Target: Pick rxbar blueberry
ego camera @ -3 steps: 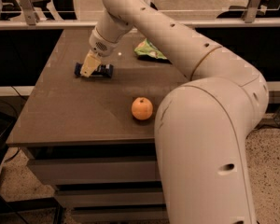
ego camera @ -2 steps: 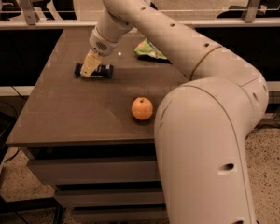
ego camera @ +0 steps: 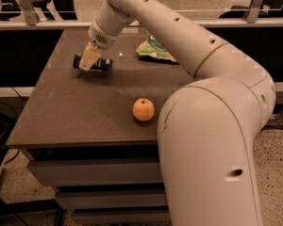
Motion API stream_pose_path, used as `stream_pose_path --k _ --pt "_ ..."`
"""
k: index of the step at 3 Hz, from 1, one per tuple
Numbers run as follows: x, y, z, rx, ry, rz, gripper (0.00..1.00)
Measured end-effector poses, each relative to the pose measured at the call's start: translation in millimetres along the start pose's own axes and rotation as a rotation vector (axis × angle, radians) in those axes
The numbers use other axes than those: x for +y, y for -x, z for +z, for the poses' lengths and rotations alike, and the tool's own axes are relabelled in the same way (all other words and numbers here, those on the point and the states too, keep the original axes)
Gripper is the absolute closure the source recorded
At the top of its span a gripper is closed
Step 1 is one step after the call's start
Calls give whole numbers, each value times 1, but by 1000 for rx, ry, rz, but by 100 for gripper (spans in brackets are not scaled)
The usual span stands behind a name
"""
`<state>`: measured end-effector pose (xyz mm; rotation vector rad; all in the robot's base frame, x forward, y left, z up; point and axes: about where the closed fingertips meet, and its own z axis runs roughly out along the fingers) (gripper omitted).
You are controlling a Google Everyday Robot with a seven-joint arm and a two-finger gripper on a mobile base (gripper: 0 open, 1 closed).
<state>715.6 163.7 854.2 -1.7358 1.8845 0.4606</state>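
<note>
The rxbar blueberry (ego camera: 103,65) is a small dark blue bar at the far left of the dark table (ego camera: 61,121). My gripper (ego camera: 90,59) comes down on it from above, its tan fingers (ego camera: 88,56) closed around the middle of the bar. The bar's ends stick out on both sides of the fingers. The bar seems to hang just above the tabletop, with a faint shadow under it.
An orange (ego camera: 143,109) sits near the table's front edge, right of the middle. A green crinkly snack bag (ego camera: 155,50) lies at the back. My large white arm (ego camera: 212,140) fills the right side. Drawers are below the tabletop, and a rail runs behind it.
The gripper and the blue bar have moved slightly up and away from the tabletop together. The orange and the green bag have not moved.
</note>
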Motion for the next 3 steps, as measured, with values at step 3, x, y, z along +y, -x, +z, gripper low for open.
stream_pose_path --k 3 --pt "0 41 -36 -78 -51 -86 100"
